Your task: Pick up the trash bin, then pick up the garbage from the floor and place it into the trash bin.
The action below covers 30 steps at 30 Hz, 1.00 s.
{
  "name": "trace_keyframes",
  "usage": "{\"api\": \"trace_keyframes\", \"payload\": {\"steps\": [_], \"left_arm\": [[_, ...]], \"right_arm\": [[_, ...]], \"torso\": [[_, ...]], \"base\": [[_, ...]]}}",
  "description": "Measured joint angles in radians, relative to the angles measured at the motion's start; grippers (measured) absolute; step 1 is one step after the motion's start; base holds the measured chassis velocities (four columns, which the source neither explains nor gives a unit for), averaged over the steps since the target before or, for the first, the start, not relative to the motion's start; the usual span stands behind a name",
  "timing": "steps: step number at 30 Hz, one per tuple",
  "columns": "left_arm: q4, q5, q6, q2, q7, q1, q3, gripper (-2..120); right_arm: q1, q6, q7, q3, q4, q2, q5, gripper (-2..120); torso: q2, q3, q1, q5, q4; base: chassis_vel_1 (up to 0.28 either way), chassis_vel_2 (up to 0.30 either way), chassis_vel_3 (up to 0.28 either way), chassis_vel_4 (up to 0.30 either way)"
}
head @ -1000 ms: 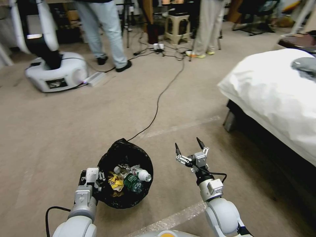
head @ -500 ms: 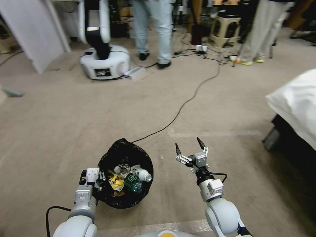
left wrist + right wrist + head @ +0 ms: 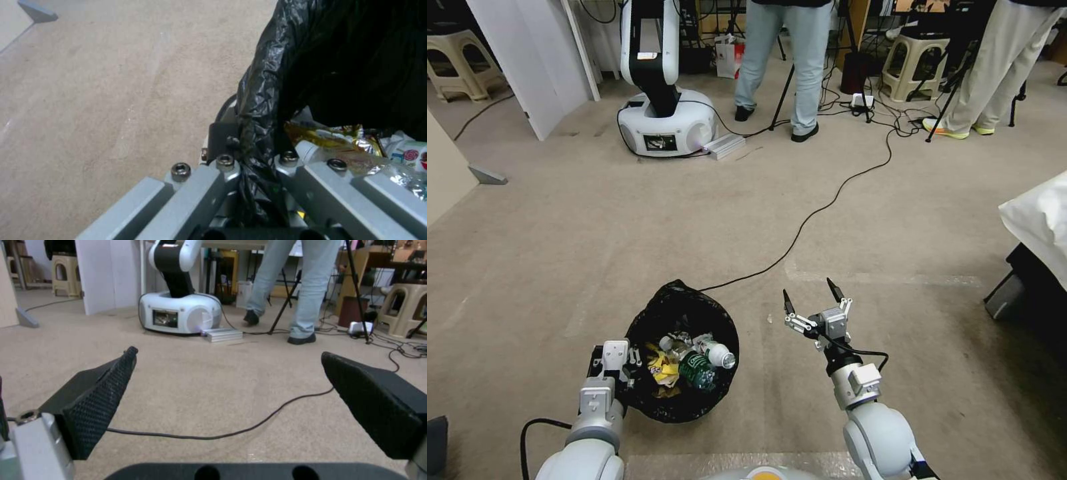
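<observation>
Clamping trash bin (image 3: 684,400) rim: left gripper (image 3: 627,363); right gripper (image 3: 810,300) spread, well apart.

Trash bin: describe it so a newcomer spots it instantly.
Over the beige carpet just ahead of the robot, the left gripper is clamped on the trash bin at its rim. It is round, lined with a crinkly black bag, holding bottles and yellow wrappers.

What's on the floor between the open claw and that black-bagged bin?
Bare carpet, in the head view, between the right gripper and the trash bin.
</observation>
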Motion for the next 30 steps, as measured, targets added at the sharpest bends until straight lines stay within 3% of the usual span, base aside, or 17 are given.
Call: {"api": "trace_keyframes", "payload": {"steps": [6,12,19,23,30], "left_arm": [[-0.015,-0.071,0.046,0.003,-0.002,0.003,0.011,0],[-0.029,-0.196,0.146,0.013,0.007,0.005,0.014,0],[-0.013,-0.377,0.269,0.035,0.078,-0.015,0.010,0],[0.003,-0.449,0.305,0.035,0.087,-0.035,0.021,0],[0.050,-0.482,0.312,0.036,0.083,-0.069,0.030,0]], "right_arm": [[0.000,0.001,0.000,0.002,0.000,-0.001,0.000,100],[-0.001,0.002,0.000,0.003,0.000,-0.001,0.000,100],[-0.002,0.004,-0.001,0.003,-0.007,0.001,-0.001,100],[-0.002,0.005,-0.002,0.004,-0.009,0.001,-0.001,100],[-0.003,0.006,-0.003,0.006,-0.011,0.001,-0.001,100]], "torso": [[0.000,0.000,0.000,0.0000,0.0000],[0.000,0.000,0.000,0.0001,0.0001],[0.000,0.000,0.000,0.0004,0.0001],[0.000,0.000,0.000,-0.0003,-0.0001],[0.000,0.000,0.000,0.0006,0.0003]], "base": [[0.000,0.000,0.000,0.000],[0.000,0.000,0.000,0.000],[0.000,0.000,0.000,0.000],[0.000,0.000,0.000,0.000],[0.000,0.000,0.000,0.000]]}}
